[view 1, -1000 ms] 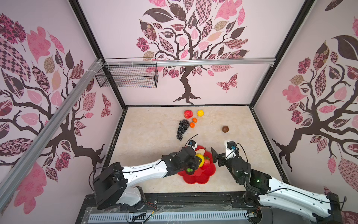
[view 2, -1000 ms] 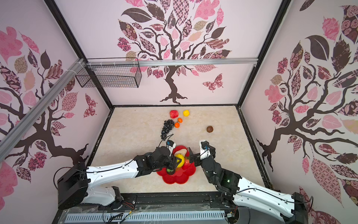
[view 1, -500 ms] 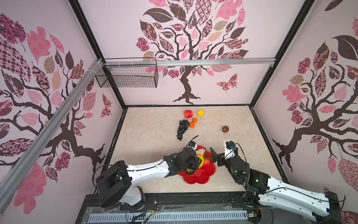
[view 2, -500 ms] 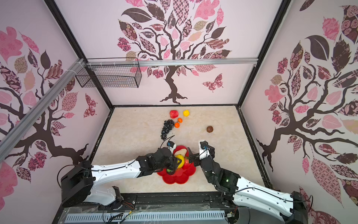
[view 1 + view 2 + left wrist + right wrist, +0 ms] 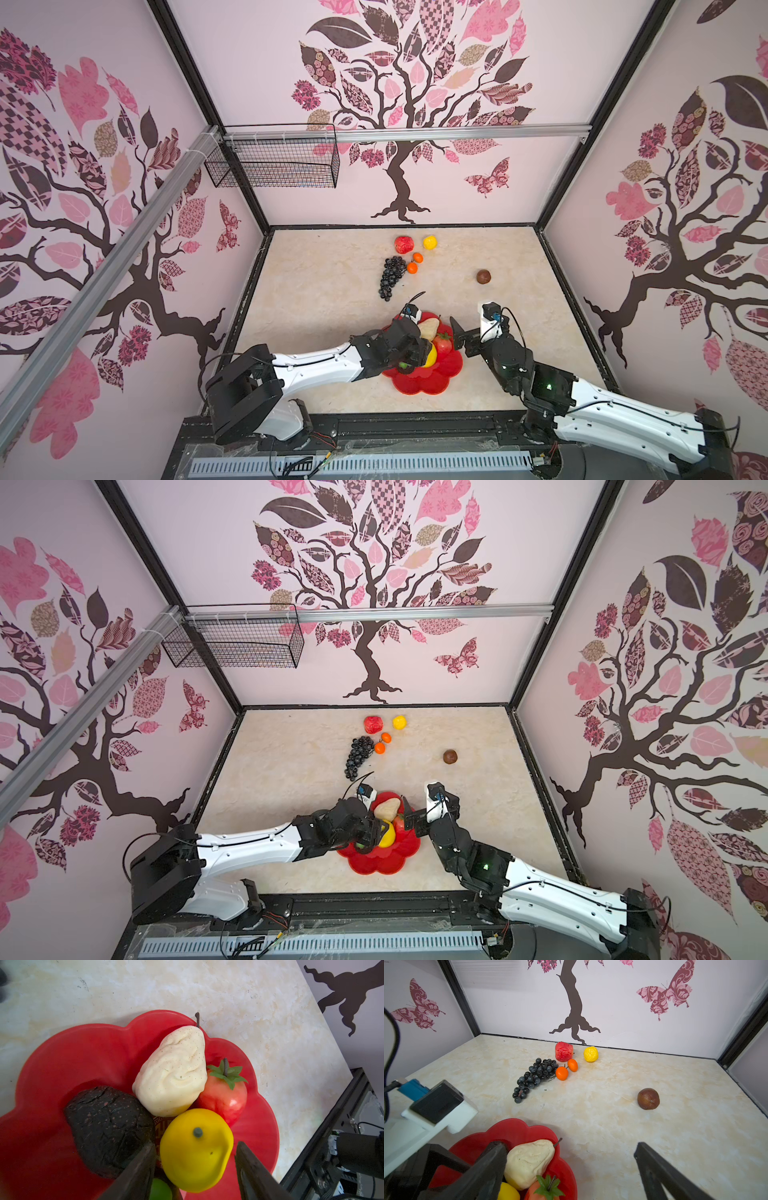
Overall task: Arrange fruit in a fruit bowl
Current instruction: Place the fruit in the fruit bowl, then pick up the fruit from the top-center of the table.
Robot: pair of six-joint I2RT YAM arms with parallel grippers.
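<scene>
Emblem (image 5: 157, 1128) of fruit bowl (image 5: 83, 1049) is mostly covered, sliver showing

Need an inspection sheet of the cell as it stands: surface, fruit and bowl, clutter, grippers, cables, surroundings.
Surface: beige marbled tabletop, small dark marks.
Job's things: red bowl holds pear, tomato, yellow fruit, avocado; grapes, apple, lemon, two oranges, round brown fruit lie on the tabletop.
Clutter: nothing seen.
Grippers: left gripper open astride the yellow fruit; right gripper open, empty, beside the bowl.
Cables: black loops at both wrists, off the fruit.
Surroundings: wire basket on the wall rail; tree-decal walls.
</scene>
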